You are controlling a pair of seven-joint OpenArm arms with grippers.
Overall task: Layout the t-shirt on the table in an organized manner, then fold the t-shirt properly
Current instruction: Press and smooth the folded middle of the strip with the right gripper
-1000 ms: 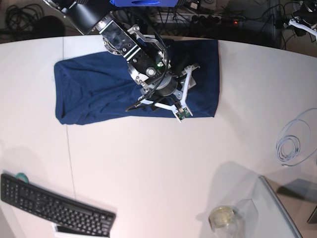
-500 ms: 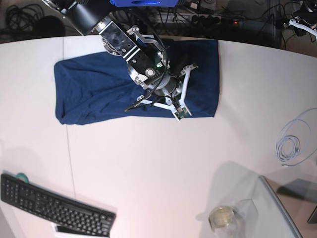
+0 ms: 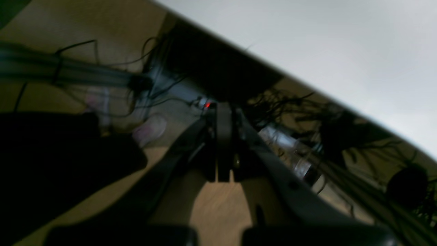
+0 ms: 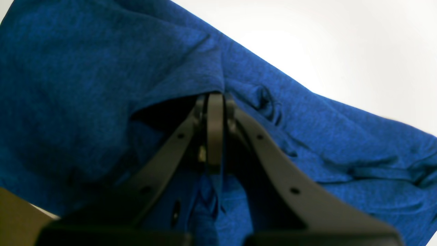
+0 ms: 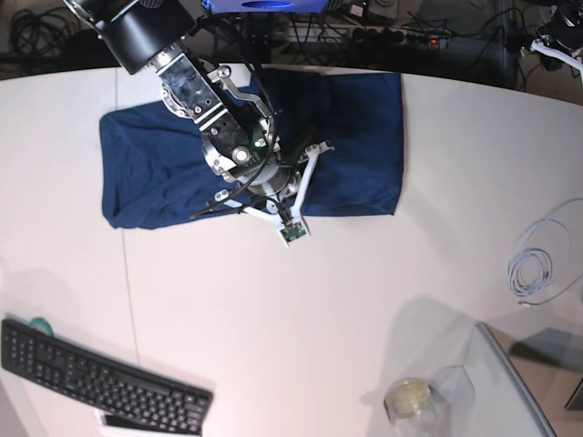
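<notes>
- Lying on the far part of the table [image 5: 301, 300], the t-shirt [image 5: 164, 164], already folded into a long dark blue strip.
- Looking partly done: sides seeming tucked in, shape close to a neat bar, edges a bit wavy.
- Probably needing more folding to make a small tidy packet, with some smoothing of the wrinkles near the middle.
- Reaching over the middle of the cloth from the far side, the right gripper [image 4: 215, 99].
- Pinching a bit of the blue cloth between jaws pressed tight together, with a small tent of fabric rising at the tips in the right wrist view.
- Bunching up around the pinch, a few creases and a dark pocket under the lifted cloth.
- Staying away from the cloth, the left gripper [image 3: 223, 111], off past the table edge, over a mess of cables [image 3: 293, 112].
- Showing jaws clenched together with nothing between them.
- Sitting well apart from the shirt: a keyboard [image 5: 100, 378] at the near edge, a coiled white cord [image 5: 537, 259] on the side, and a glass panel [image 5: 510, 382] with a little round dish [image 5: 408, 398] beside it.
</notes>
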